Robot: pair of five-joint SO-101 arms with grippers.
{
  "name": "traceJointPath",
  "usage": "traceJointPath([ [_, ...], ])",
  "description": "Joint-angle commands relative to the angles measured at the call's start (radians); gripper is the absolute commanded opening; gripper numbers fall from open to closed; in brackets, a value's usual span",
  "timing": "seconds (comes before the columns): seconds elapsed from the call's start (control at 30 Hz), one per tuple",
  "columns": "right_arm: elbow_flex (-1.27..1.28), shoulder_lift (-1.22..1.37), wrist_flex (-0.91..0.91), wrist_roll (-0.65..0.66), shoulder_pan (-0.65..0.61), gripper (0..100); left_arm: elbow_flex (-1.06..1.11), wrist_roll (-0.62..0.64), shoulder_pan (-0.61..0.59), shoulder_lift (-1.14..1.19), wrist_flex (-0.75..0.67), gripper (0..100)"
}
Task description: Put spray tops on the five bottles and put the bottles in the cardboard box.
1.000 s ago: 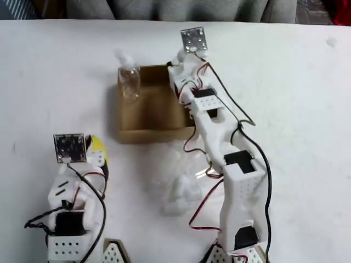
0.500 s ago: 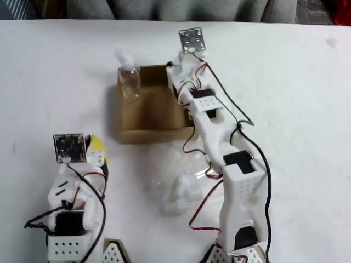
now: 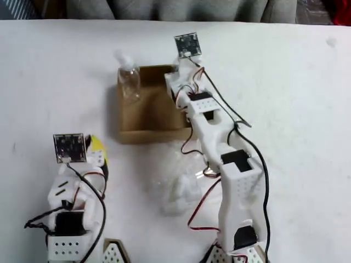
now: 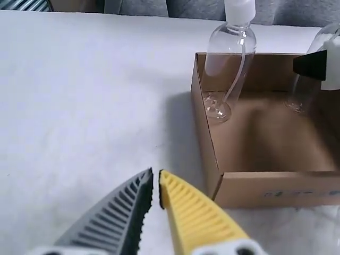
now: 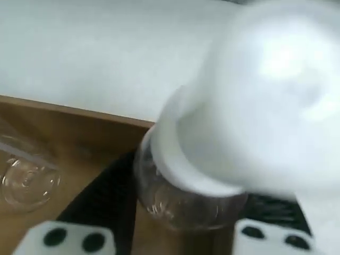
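held bottle (image 5: 186, 204) shifted, standing bottle (image 4: 228, 58) in box (image 4: 206, 135)

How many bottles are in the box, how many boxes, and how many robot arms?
bottles in the box: 2
box: 1
arms: 2
Total: 5

The cardboard box (image 4: 276, 190) is matt brown paperboard with a raw cut rim. The standing bottle (image 4: 229, 58) and the held bottle (image 5: 180, 202) are clear, glossy, smooth plastic, and the held bottle's spray top (image 5: 265, 95) is smooth white plastic. The table (image 4: 79, 106) has a white, matt, faintly grainy surface, the left gripper (image 4: 155, 186) has 2 matt plastic fingers with ribbed inner faces, and the right arm (image 3: 241, 181) has a white matt plastic shell.
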Motion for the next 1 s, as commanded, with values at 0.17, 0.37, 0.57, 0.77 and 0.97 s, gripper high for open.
traceJointPath([
  [0.17, -0.015, -0.013, 0.01, 0.017, -0.015, 36.0, -0.003, -0.011, -0.007, -0.012, -0.006, 2],
  [0.37, -0.017, -0.015, 0.008, 0.017, -0.015, 36.1, -0.003, -0.011, -0.008, -0.012, -0.006, 2],
  [0.57, 0.005, -0.07, 0.01, 0.011, -0.025, 36.1, -0.003, -0.011, -0.008, -0.012, -0.008, 2],
  [0.77, 0.094, -0.179, 0.007, 0.006, -0.056, 36.1, -0.003, -0.011, -0.008, -0.012, -0.008, 2],
  [0.97, 0.112, -0.217, 0.008, 0.006, -0.054, 36.1, -0.003, -0.011, -0.008, -0.012, -0.008, 2],
])
